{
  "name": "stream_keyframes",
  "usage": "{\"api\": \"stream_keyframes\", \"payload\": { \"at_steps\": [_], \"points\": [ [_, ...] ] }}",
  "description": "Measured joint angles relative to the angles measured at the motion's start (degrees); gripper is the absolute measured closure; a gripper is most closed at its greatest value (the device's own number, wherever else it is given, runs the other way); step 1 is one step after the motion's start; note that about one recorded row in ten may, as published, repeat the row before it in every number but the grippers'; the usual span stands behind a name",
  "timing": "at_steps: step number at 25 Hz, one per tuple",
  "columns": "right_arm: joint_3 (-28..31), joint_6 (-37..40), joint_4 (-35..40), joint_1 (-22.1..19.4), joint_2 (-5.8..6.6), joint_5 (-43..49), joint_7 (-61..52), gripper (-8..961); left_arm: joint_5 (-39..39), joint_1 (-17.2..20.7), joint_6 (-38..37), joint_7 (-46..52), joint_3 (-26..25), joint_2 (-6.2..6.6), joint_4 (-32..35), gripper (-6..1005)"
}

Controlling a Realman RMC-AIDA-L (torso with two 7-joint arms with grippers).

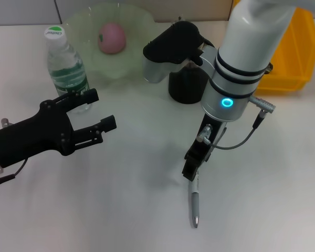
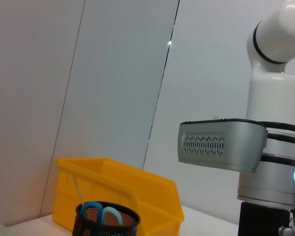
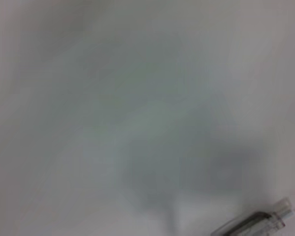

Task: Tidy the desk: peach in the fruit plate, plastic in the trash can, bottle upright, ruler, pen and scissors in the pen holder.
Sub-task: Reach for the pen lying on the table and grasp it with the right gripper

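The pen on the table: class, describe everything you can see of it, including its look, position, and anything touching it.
The pen is slim, with a silvery-grey barrel that looks like metal or plastic, and a darker tip pointing toward the robot. It lies flat on the white table, roughly lengthwise away from the robot. Its far end sits right at the right claw, which is down over it; the claw has not clamped it. The right wrist view shows only one end, greyish with a pale cap.
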State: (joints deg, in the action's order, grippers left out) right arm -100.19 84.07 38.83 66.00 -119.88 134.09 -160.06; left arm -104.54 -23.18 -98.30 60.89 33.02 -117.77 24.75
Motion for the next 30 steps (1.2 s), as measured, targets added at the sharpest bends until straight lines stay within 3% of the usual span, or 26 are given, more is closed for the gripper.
{"api": "stream_keyframes", "payload": {
  "at_steps": [9, 30],
  "points": [
    [-5.4, -1.2, 0.1, -0.1, 0.00, -1.4, -1.1, 353, -0.2, 0.2, 0.2, -0.2, 0.1, 0.00, 0.2, 170],
    [-8.6, -3.7, 0.3, 0.4, 0.00, -4.0, -1.6, 355, -0.2, -0.1, 0.1, -0.2, 0.3, 0.00, 0.3, 170]
  ]
}}
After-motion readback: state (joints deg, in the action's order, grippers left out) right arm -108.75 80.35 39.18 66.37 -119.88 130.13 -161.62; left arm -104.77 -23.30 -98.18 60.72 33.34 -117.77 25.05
